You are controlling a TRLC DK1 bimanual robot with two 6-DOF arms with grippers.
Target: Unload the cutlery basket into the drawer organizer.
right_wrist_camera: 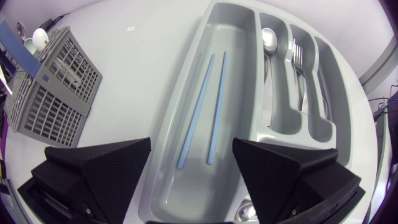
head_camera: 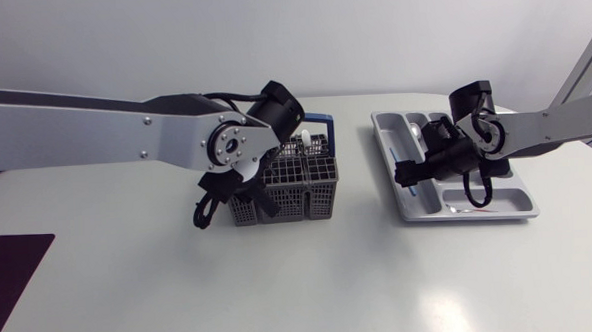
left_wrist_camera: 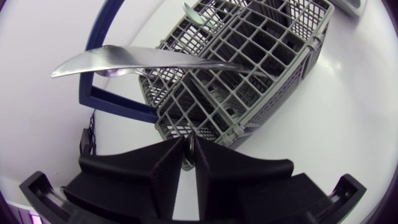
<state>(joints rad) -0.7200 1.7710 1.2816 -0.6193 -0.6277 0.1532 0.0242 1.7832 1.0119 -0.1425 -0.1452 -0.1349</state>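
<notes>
Left pincer at the basket, right over the organizer

Our left pincer (left_wrist_camera: 189,146) is clenched on a thin metal handle (left_wrist_camera: 189,160) at the grey cutlery basket (left_wrist_camera: 249,68) on the table (head_camera: 311,285). Our right pincer (right_wrist_camera: 191,146) hangs released over the drawer organizer (right_wrist_camera: 186,74), above two blue chopsticks (right_wrist_camera: 196,111).

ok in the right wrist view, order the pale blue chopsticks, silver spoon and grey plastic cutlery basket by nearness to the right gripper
1. pale blue chopsticks, directly ahead of the right gripper
2. silver spoon, farther ahead, neighbouring compartment
3. grey plastic cutlery basket, off to one side
</notes>
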